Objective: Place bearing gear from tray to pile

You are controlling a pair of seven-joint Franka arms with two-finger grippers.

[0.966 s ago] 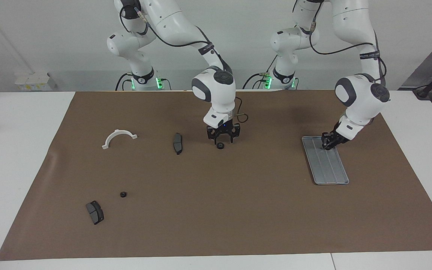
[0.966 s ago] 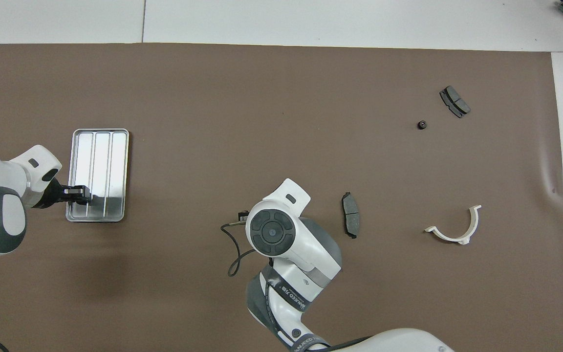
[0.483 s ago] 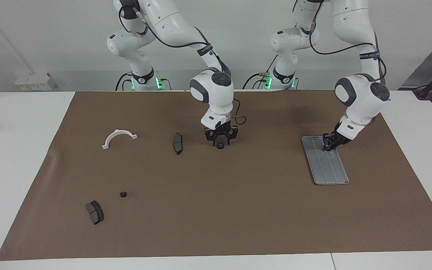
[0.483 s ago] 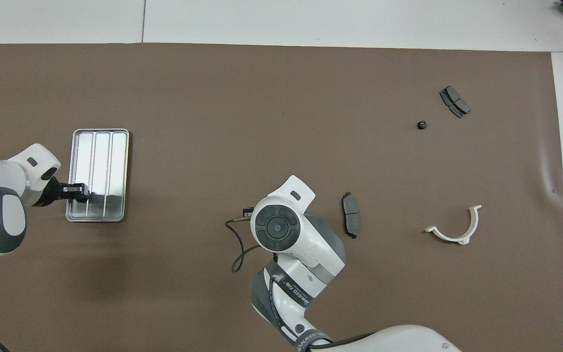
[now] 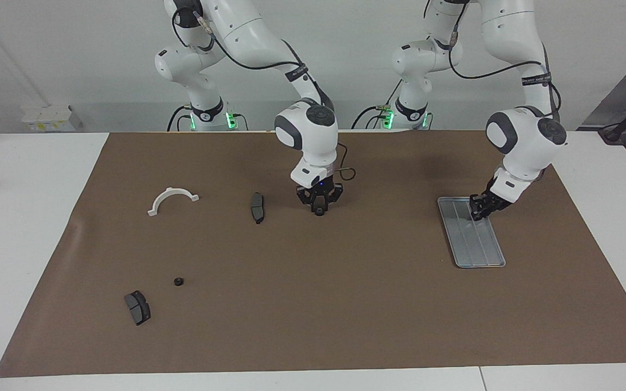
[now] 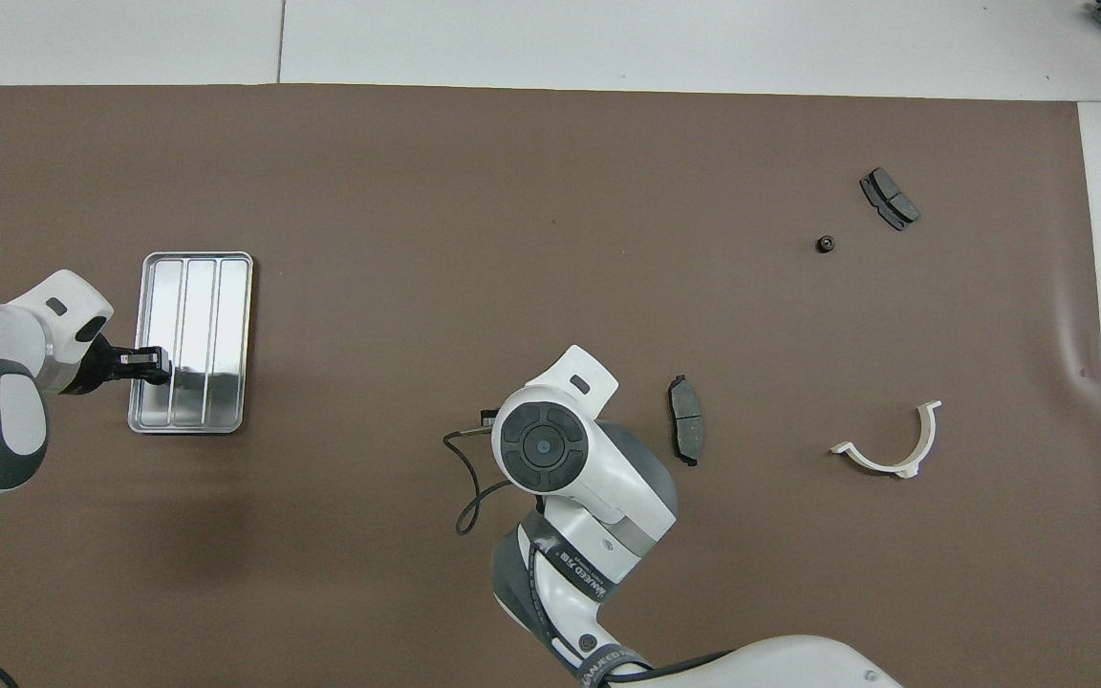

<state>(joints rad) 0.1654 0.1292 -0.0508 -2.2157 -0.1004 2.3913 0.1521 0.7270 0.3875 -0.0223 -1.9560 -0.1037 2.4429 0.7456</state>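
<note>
Brown mat point(image 5: 345, 304) across the white table, and the action is out in the middle of it, well away from the tray point(image 5: 481, 255) toward the right arm's end. The right gripper point(image 5: 319, 205) was standing wide open over the little black gear point(image 5: 319, 212) a second ago; now it has dropped, and its fingers have drawn in tight on the gear, which looks to be down at the mat, not lifted yet. That reads as the pickup made, with the carry to the pile next. The tray looks bare, and this gear is still where it lay on the mat.

Farther again from the tray lie a dark brake pad point(image 5: 257, 207), the white half-ring bracket point(image 5: 172, 200), a second small gear point(image 5: 179, 281) and another pad point(image 5: 137, 307).

The left gripper point(image 5: 477, 212) sits low at the tray's robot-side end, barely shifted; whether it grips anything, I can't tell.
</note>
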